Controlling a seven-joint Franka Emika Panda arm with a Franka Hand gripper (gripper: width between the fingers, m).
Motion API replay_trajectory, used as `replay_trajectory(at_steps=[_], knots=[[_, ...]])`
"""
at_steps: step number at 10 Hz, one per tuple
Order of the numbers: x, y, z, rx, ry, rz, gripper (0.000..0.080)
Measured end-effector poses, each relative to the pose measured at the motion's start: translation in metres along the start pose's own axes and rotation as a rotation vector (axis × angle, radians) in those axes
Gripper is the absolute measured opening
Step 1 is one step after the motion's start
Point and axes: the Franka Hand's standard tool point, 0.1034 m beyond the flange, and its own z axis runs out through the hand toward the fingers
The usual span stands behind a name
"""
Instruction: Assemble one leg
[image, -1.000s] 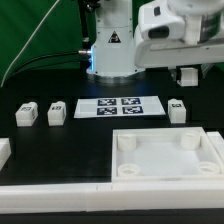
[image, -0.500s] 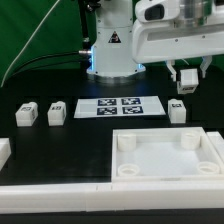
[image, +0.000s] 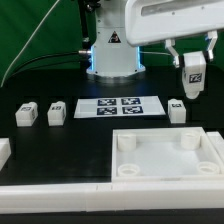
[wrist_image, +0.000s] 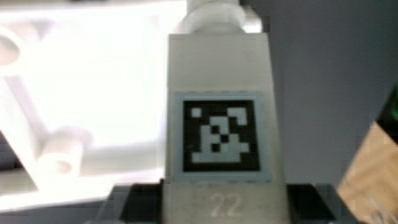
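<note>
My gripper (image: 192, 58) grips one small chunky white tagged plastic leg (image: 194, 78) aloft; large square white rimmed panel (image: 165, 160) bears none yet.

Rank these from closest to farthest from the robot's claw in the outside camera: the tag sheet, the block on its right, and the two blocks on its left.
The gripper grips the held leg, high on the exterior view's right.
1. Right leg, just below it.
2. Marker board, middle.
3. Inner left leg, left of the board.
4. Outer left leg, farthest left.
</note>
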Motion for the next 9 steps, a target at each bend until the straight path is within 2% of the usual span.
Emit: replay_trajectory(at_steps=[1,5,6,7,8,9], knots=[[0.013,0.005,0.0,-0.001,0.017,-0.023,0.0294],[0.007,0.004,0.004,-0.001,0.015,-0.037,0.0294],[-0.004,0.011,0.013,-0.008,0.041,-0.091,0.0294],[-0.009,0.018,0.02,-0.015,0.002,-0.118,0.0294],[0.012,0.015,0.018,-0.01,0.013,-0.143,0.0294],[0.024,0.014,0.022,-0.007,0.025,-0.166,0.0294]])
